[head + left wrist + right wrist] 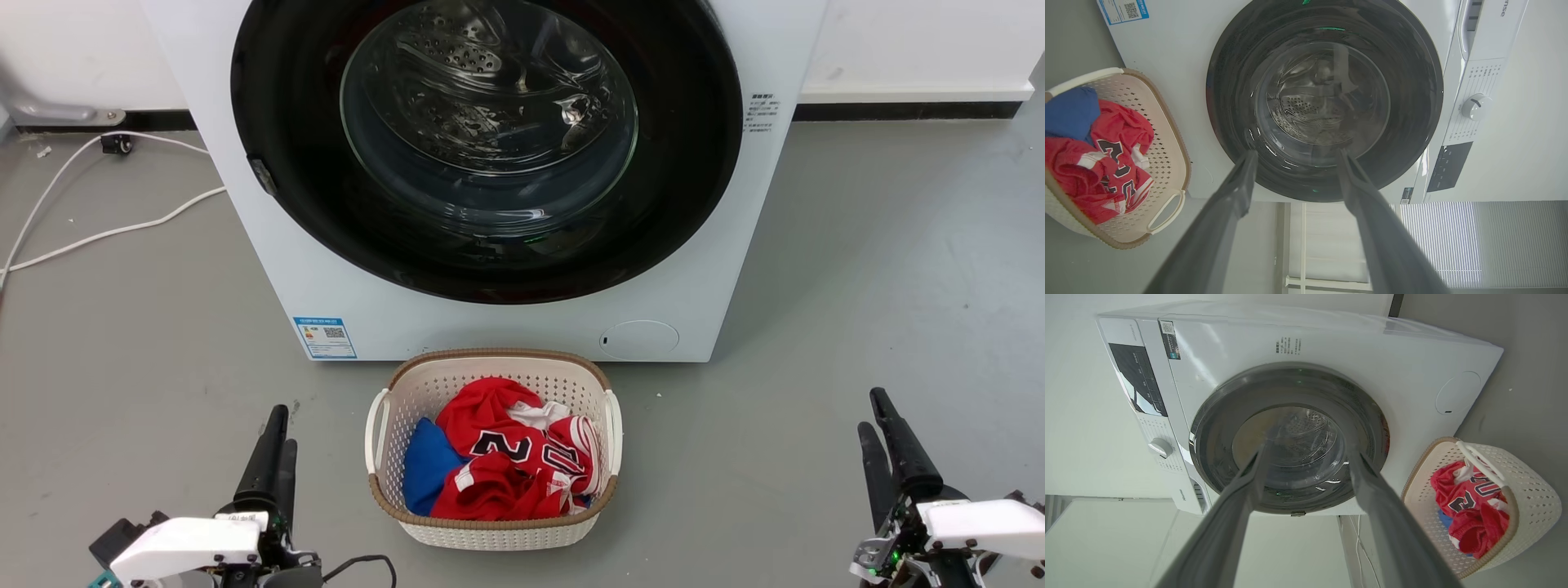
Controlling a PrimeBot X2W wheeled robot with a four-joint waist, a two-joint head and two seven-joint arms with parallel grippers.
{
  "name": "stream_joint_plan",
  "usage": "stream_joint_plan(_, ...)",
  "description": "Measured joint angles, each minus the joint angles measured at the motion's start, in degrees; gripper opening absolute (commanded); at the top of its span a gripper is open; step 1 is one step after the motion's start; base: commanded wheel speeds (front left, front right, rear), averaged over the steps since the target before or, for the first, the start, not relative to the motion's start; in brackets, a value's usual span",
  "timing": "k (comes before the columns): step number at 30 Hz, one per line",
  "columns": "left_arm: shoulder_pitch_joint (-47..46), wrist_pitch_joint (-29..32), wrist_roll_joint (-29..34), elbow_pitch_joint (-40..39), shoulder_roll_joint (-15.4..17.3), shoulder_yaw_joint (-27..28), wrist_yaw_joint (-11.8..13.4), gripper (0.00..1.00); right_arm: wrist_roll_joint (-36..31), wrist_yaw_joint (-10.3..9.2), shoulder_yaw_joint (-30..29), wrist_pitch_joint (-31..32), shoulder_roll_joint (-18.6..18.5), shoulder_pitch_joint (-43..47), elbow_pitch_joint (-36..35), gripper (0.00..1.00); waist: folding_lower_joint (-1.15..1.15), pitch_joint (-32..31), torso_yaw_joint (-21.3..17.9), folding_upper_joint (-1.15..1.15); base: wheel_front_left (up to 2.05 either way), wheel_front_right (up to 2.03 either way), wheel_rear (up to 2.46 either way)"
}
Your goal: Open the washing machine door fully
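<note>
You are looking at a plain laundry corner, more like a test room than a furnished home. A white front-loading washing machine (269,269) stands on a bare grey floor (882,269) before a white wall (898,41) with a dark skirting strip (906,110). A white cable (106,233) lies loose on the floor, and a laundry basket (498,357) holding a red jersey (490,441) stands just before the machine.

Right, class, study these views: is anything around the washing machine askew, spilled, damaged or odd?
Nothing stands out. The washing machine door sits shut and flush, and the laundry basket stands upright before it with the clothes inside.
</note>
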Motion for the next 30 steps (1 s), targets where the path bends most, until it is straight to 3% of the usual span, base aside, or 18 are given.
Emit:
stream_joint_plan(6, 0.03, -1.6, 6.83, -2.42, 0.0, -0.27, 1.44, 1.0, -7.23, 0.0, 0.08, -1.58, 0.0, 0.6, -2.4, 1.0, 0.0, 0.11, 0.04, 0.0, 0.0, 0.0, 0.0)
stream_joint_plan(7, 0.08, -2.29, 10.69, -3.66, 0.0, -0.73, 2.3, 1.0, -11.43, 0.0, 0.26, -2.27, 0.0, 0.76, -3.79, 1.0, 0.0, 0.16, 0.06, 0.0, 0.0, 0.0, 0.0)
stream_joint_plan(19, 0.76, -5.1, 26.13, -6.73, 0.01, -3.45, 5.66, 1.0, -29.37, 0.0, 1.91, -5.09, 0.0, 2.12, -8.45, 1.0, 0.0, 0.28, 0.11, 0.0, 0.0, 0.0, 0.0)
stream_joint_plan(30, 1.7, -7.3, 38.2, -8.36, 0.08, -5.89, 8.13, 1.0, -41.05, 0.01, 3.03, -7.27, -0.01, 3.09, -11.11, 1.0, 0.0, 0.28, 0.2, 0.0, 0.0, 0.0, 0.0)
